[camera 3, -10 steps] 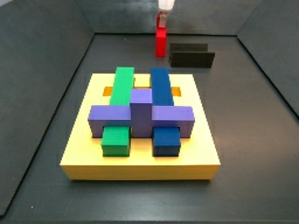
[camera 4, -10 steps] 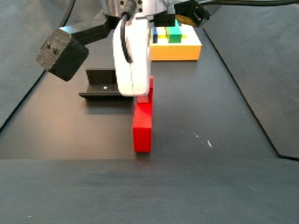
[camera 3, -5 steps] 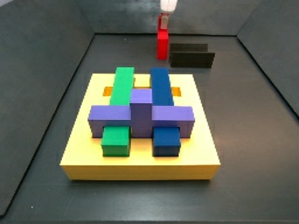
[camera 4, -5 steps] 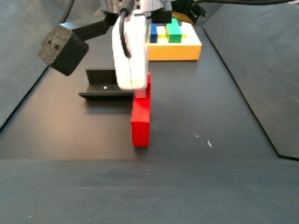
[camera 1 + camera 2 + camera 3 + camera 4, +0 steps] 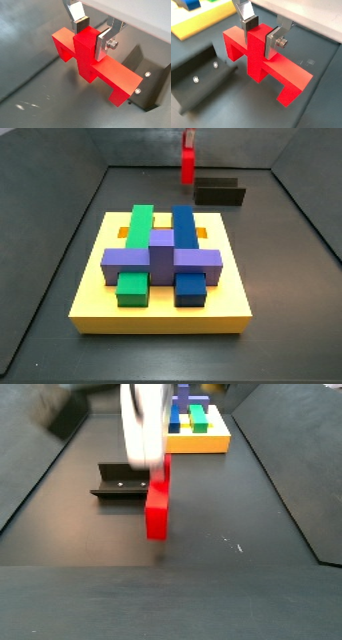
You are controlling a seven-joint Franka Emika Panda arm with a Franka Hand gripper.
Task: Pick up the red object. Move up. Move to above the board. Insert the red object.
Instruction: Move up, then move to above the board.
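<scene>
The red object [image 5: 112, 76] hangs upright from my gripper [image 5: 90, 34], which is shut on its central stem; both wrist views show the silver fingers [image 5: 273, 42] pressed flat against the stem's two sides. In a side view the red object [image 5: 156, 502] floats a little above the dark floor, under the motion-blurred gripper [image 5: 146, 462]. The yellow board [image 5: 160, 306] lies apart from it, carrying green [image 5: 138, 226], blue [image 5: 183, 226] and purple [image 5: 163, 259] blocks. From this side the red object [image 5: 189, 166] looks thin, beyond the board's far edge, with the gripper [image 5: 190, 136] at the frame's top.
The dark fixture [image 5: 122, 482] stands on the floor right beside the red object, and shows again as the fixture [image 5: 221, 193] behind the board. Grey walls [image 5: 54, 218] enclose the floor on both sides. A corner of the board [image 5: 201, 24] shows in a wrist view.
My gripper has risen steadily with the red object in it; the object's lower end has lifted off the floor. The board and fixture have not moved.
</scene>
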